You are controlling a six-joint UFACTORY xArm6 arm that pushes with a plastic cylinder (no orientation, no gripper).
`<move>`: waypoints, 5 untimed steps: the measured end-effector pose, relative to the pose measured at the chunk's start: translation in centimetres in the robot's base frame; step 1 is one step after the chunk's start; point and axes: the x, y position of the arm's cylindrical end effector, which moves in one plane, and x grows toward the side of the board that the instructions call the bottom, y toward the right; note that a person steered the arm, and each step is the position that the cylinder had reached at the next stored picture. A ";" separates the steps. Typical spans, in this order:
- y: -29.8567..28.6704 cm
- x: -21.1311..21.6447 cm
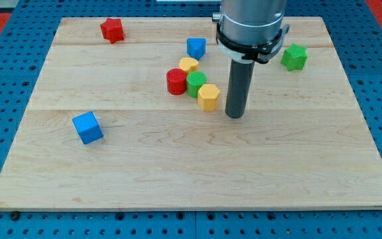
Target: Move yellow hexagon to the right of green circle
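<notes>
With no jaws to speak of, my tip (pixel 235 115) stands just right of the yellow hexagon (pixel 208 96), which touches the green circle (pixel 195 83) at its lower right, so I judge only small nudging upward and to the right remains.

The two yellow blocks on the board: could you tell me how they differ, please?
The yellow hexagon lies at the cluster's lower right, touching the green circle, just left of my tip. The other yellow block sits at the cluster's top, partly hidden behind the green circle and the red circle, its shape unclear. Both share the colour.
</notes>
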 end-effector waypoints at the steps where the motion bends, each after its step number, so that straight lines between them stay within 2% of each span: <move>1: -0.2 0.6; 2: -7.1 1.1; 3: -9.0 -1.3; 4: -3.8 -1.5; 5: -3.3 -1.4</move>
